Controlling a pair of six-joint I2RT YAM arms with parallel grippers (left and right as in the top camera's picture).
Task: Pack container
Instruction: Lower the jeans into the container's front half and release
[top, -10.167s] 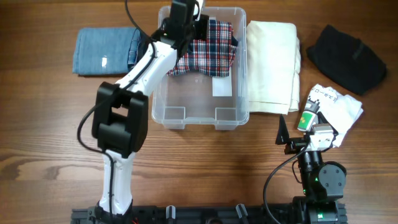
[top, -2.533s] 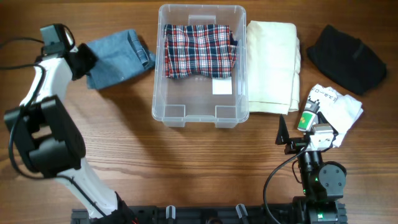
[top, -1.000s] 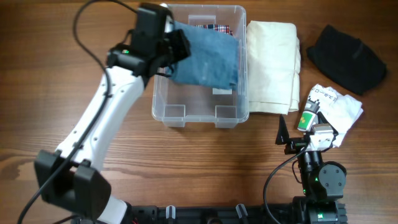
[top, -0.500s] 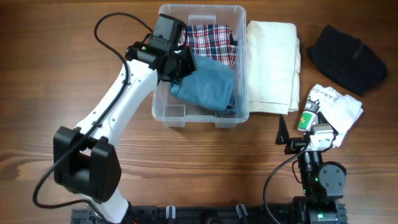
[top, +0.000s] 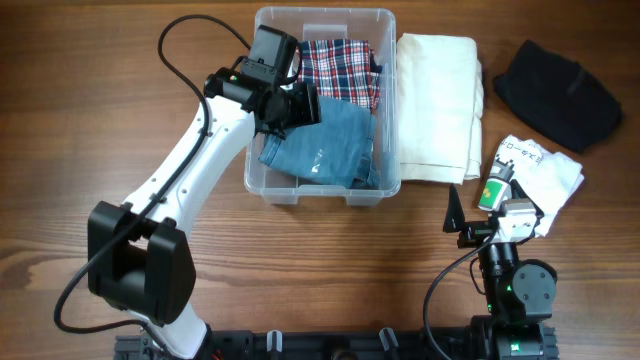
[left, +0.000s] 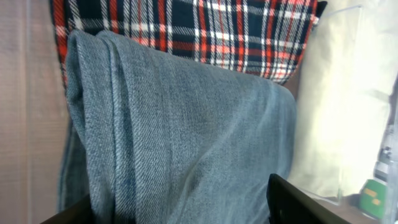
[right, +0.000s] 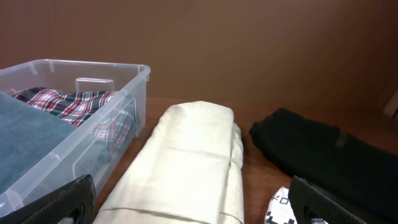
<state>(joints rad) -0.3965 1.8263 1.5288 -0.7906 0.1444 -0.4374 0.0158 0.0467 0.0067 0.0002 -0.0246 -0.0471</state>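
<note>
**A:** Where do we find the container (top: 322, 201)?

**B:** We see it on the wooden surface (top: 300, 290), toward 12 o'clock from the centre in the overhead view. It is clear plastic with an open top.

**A:** And what do we see inside it?

**B:** A red, white and navy plaid cloth (top: 345, 70) fills the 12 o'clock end. A folded denim piece (top: 325, 150) lies in the 6 o'clock part, its far edge lapping onto the plaid.

**A:** What do we make of the left fingers (left: 292, 205)?

**B:** They stand wide apart, one at each lower corner of the wrist view, with the denim spread between and below them. We read them as released, pinching nothing. From above, the white left arm (top: 200, 150) reaches in over the container's 9 o'clock wall, and its wrist sits at the denim's 11 o'clock corner.

**A:** And the right fingers (right: 336, 202)?

**B:** They are spread as well and hold nothing. The right arm (top: 512, 275) sits at 5 o'clock on the surface, well apart from the container.

**A:** What else do we see?

**B:** A folded cream cloth (top: 438, 95) lies just beside the container's 3 o'clock wall. A black garment (top: 556, 95) lies farther out at 3 o'clock, apart from the cream one. A white printed cloth (top: 548, 172) lies at the black garment's 6 o'clock, near the right arm.
</note>
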